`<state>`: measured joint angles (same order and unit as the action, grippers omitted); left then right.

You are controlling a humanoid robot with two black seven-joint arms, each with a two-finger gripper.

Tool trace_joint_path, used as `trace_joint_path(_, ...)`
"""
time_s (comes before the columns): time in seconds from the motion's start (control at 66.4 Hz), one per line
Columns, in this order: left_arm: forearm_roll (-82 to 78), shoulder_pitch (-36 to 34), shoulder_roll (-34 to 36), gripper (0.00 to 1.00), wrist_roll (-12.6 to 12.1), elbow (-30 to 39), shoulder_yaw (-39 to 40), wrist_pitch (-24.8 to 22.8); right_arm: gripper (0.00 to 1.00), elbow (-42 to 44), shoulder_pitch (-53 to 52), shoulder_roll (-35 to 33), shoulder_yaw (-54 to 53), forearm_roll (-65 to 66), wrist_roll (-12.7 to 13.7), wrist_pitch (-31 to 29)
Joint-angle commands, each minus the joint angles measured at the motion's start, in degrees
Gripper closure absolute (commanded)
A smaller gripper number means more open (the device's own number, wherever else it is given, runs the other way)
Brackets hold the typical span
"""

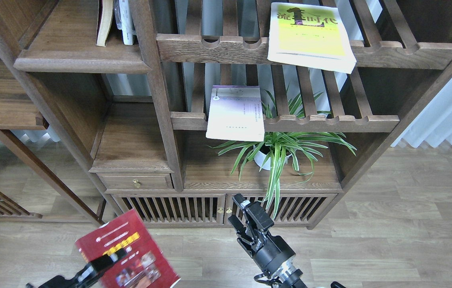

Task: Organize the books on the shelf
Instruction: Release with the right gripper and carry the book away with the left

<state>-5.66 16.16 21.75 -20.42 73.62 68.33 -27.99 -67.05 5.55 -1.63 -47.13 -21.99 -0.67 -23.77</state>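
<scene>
At the near left the left gripper (108,258) is clamped on the dark red book (130,256), one black finger lying across its glossy cover just below the yellow title; the book is tilted, blurred, and low over the pale plank floor (389,236). Far above it, the solid dark-brown shelf (78,60) with its thick rounded front edge carries a few upright books (114,22) at its right end. To the right, the pale lavender-white book (235,114) lies flat on the lower slatted rack (329,122), its near edge overhanging the scalloped rail. Below it a spider plant (279,150) in a white pot stands on the cabinet top. Near and below that, the right gripper (245,220) holds nothing, its fingers slightly apart in front of the slatted cabinet doors, well apart from the red book. Far right, the yellow-green book (309,36) with a white border rests flat on the upper slatted rack (405,52), overhanging its front.
</scene>
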Motion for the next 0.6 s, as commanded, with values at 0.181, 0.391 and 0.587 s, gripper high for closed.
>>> trace_joint_path(0.181,-12.0,2.56,-9.44,0.96,-0.15,5.57,17.7,-0.01,0.01,-0.01,0.16,0.4,-1.91,0.02,-0.03,0.04)
trace_joint_path(0.391,-13.32,3.7,-14.46,0.96,-0.41,5.57,25.88,-0.01,0.01,-0.01,0.16,0.49,-2.44,0.02,0.05,0.13)
trace_joint_path(0.587,-12.62,8.36,-21.66,0.96,0.02,5.57,31.25,-0.01,0.01,1.05,0.16,1.28,-2.44,0.02,0.23,0.13)
